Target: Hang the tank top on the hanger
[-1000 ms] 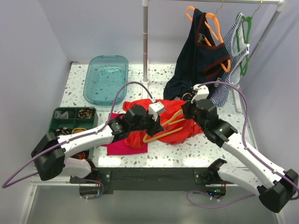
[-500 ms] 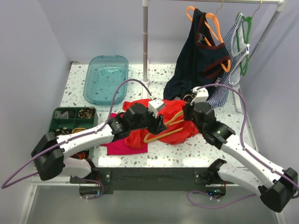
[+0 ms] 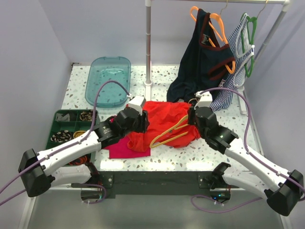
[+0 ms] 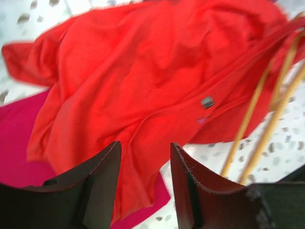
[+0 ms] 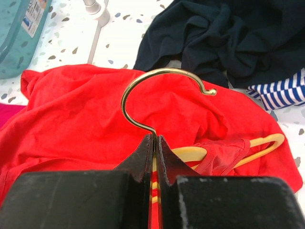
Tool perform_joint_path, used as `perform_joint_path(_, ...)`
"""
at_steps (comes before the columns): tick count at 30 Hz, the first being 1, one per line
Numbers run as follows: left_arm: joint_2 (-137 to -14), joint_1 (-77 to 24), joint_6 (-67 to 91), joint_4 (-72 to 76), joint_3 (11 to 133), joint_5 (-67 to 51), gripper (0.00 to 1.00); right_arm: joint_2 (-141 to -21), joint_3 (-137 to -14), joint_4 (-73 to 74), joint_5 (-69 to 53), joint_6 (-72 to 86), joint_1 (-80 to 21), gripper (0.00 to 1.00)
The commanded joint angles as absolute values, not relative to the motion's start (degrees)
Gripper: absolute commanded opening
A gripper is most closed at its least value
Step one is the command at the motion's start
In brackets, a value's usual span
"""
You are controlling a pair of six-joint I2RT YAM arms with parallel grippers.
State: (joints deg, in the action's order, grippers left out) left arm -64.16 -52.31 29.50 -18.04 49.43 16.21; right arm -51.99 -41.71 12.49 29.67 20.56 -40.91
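Observation:
The red-orange tank top lies crumpled on the table. The pale yellow-orange hanger is held up over it, and one strap is looped over one hanger arm. My right gripper is shut on the hanger's neck just below the metal hook; in the top view it is at the top's right side. My left gripper is open and empty, well above the tank top's left part, and shows in the top view. The hanger's bars are to its right.
A flat magenta cloth lies under the top's left edge. A teal tray is at the back left and a green compartment box at the left. The rack pole stands behind. A navy top and a striped garment hang at the back right.
My left gripper has drawn back to the left, from over the hanger's middle to the tank top's left edge. The right gripper has stayed shut on the hanger and barely moved.

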Motion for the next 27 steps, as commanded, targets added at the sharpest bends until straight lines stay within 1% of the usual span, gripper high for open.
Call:
perform_joint_path(1,-66.3,-52.1,34.5,-28.2,46.4,22.4,0.49,-51.9,-42.4,10.9,34.8,22.4,-41.7,0.00)
perform_joint_path(4,-69.2,-52.4,35.1,-28.3,45.8,22.2,0.48,-52.4,-42.6,11.2,36.3,22.8,-42.5,0.00)
perform_joint_path(7,-70.7,-52.3,34.5,-24.9,44.3,20.5,0.47,-52.9,-42.8,11.2,37.7,23.1,-43.2,0.00)
perform_joint_path(13,-71.7,-52.3,33.8,-19.7,43.5,17.9,0.50,-53.7,-43.7,11.8,39.1,23.3,-44.1,0.00)
perform_joint_path(18,-74.0,-52.4,33.7,-18.1,43.6,16.7,0.49,-54.1,-44.3,12.0,40.7,23.9,-44.7,0.00)
perform_joint_path(21,-74.9,-52.4,33.9,-18.3,43.0,17.3,0.45,-54.5,-44.5,12.1,41.5,24.2,-44.9,0.00)
perform_joint_path(24,-75.0,-52.4,34.2,-18.8,43.0,18.3,0.33,-55.1,-45.0,12.4,42.5,24.7,-45.4,0.00)
perform_joint_path(25,-74.7,-52.4,34.2,-19.1,43.2,18.4,0.20,-55.7,-45.2,12.4,42.9,25.0,-45.5,0.00)
perform_joint_path(26,-74.3,-52.5,34.5,-19.4,43.2,18.5,0.15,-56.0,-45.3,12.5,43.8,25.0,-46.0,0.00)
perform_joint_path(27,-72.8,-52.4,34.5,-19.9,43.4,18.5,0.11,-56.4,-45.7,12.6,45.3,25.2,-46.3,0.00)
